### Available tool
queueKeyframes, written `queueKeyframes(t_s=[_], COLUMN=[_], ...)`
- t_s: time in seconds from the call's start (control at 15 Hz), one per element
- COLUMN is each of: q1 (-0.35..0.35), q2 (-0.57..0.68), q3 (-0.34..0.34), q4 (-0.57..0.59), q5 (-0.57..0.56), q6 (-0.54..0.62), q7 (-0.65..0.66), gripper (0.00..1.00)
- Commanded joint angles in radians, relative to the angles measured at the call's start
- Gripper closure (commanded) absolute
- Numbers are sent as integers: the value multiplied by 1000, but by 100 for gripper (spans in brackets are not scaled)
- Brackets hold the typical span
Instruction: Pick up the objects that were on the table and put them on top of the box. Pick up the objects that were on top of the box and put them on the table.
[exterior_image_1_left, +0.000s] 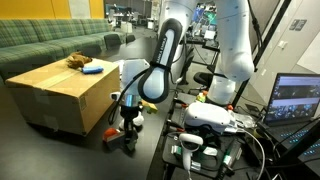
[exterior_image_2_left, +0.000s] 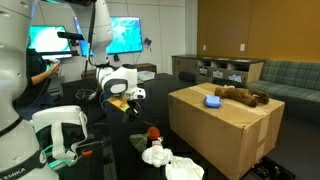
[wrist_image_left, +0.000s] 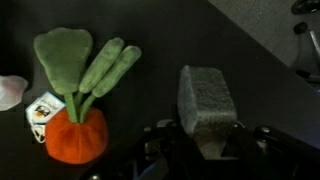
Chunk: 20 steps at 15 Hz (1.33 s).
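A green checked sofa (exterior_image_1_left: 50, 40) is seen along the back of the room in both exterior views. A wood-panelled wall (exterior_image_2_left: 260, 25) is seen behind a low grey shelf unit (exterior_image_2_left: 215, 68). Lit screens (exterior_image_2_left: 125, 35) are mounted further back, and an open laptop (exterior_image_1_left: 295, 100) is placed nearby.

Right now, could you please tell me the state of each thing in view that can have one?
Claw: shut on the grey rectangular block.
Orange plush carrot with green leaves: resting untouched on the dark grey table.
Large brown cardboard box: closed, flat top up.
Brown plush toy: lying on the box top.
Small blue object: lying on the box top beside it.
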<state>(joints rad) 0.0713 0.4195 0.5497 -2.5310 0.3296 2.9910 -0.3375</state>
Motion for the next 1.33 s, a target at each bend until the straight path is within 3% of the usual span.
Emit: queueKeyframes(t_s=[0.0,0.07,0.13,0.2,0.6,0.93,1.27], q1=[-39,-38,-33,-35,-46,-24,33], q2=[97,111,129,146,212,219,223], q3=[48,43,34,31,19,-38,-146], q4=[42,49,60,70,122,145,168], q5=[-70,-92,-115,-136,-214,-269,-326], q6=[68,81,93,104,149,190,218], q7=[21,34,52,65,139,175,191], gripper=[92,88,45,44,0,0,0])
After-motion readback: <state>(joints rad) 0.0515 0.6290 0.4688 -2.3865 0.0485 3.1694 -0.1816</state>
